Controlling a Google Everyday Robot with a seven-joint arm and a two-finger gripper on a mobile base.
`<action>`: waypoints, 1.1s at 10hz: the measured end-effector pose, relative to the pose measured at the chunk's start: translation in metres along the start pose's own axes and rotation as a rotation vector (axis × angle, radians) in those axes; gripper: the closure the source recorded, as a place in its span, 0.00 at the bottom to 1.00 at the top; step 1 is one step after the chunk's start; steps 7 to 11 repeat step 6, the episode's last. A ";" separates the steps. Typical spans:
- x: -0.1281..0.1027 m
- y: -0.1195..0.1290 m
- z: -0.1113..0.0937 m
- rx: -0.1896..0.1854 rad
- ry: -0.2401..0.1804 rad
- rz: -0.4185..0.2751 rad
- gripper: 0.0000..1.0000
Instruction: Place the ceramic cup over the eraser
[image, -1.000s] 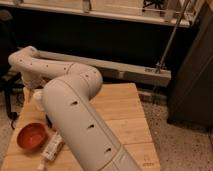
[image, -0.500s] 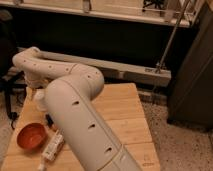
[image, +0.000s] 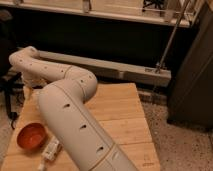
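Observation:
My white arm (image: 65, 100) sweeps across the wooden table (image: 117, 107) to its far left corner. My gripper (image: 30, 89) hangs down from the wrist there, mostly hidden behind the arm. A small pale shape shows at that spot; I cannot tell whether it is the ceramic cup or part of the gripper. The eraser is not in view.
An orange-red bowl (image: 31, 136) sits at the table's near left. A white oblong object (image: 50, 150) lies just right of it by the front edge. A dark cabinet (image: 192, 75) stands to the right, and a grey ledge (image: 110, 67) runs behind the table.
The arm's far end has shifted slightly over the table's left corner. The bowl and the white object have not moved.

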 end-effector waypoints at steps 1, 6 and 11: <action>0.003 -0.005 0.002 0.005 -0.002 -0.007 0.20; 0.003 -0.030 0.023 0.051 -0.025 0.002 0.20; 0.003 -0.030 0.023 0.051 -0.025 0.002 0.20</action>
